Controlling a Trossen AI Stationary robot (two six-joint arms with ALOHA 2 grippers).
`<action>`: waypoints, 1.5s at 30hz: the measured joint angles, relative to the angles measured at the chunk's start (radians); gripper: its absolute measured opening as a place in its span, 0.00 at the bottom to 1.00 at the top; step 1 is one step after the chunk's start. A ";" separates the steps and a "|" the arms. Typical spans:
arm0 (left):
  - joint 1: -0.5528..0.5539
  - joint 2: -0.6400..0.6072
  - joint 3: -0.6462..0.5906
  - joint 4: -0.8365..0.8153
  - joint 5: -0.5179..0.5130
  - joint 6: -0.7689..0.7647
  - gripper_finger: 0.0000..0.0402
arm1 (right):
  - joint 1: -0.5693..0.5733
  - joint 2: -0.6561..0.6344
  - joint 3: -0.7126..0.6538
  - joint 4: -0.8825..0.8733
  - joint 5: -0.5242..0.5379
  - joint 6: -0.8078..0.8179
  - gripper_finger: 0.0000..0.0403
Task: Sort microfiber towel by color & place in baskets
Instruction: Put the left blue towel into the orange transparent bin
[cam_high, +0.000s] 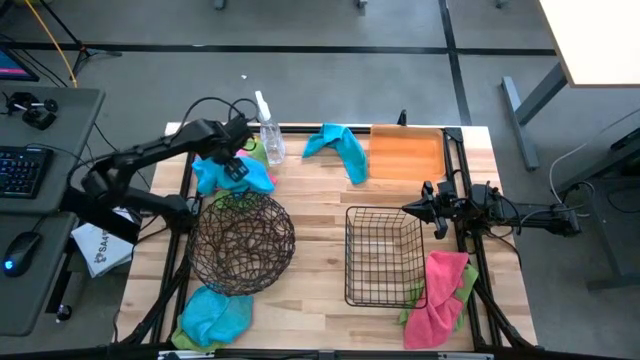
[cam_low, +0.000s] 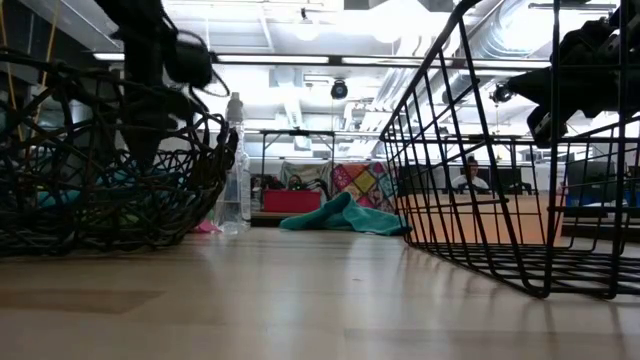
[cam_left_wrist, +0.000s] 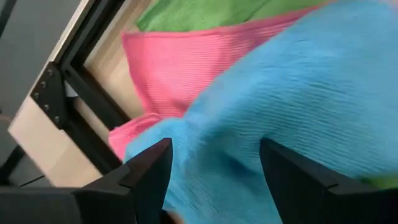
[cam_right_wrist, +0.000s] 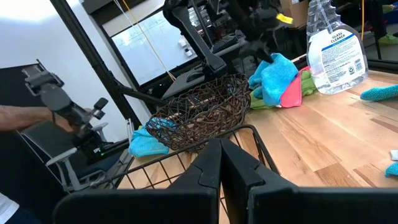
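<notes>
The left gripper (cam_high: 232, 160), its fingers spread wide, straddles a turquoise towel (cam_left_wrist: 292, 118) atop a pink towel (cam_left_wrist: 180, 68) and a green one, just beyond the round wire bowl (cam_high: 241, 243). The pick-up step seems in hand (no grip yet); next it must clench and lift only the turquoise one. The right gripper (cam_high: 432, 210), clenched empty, waits over the black basket's (cam_high: 383, 256) rim.
</notes>
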 joint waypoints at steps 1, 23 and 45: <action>0.006 0.020 0.000 0.007 -0.008 0.004 0.58 | 0.000 0.000 0.000 0.000 0.000 0.000 0.00; -0.031 -0.156 0.268 -0.193 0.066 -0.027 0.00 | 0.000 0.000 0.000 0.000 0.000 0.000 0.00; -0.463 -0.271 0.682 0.231 0.228 -0.196 0.00 | 0.000 0.000 0.000 0.000 0.000 0.000 0.00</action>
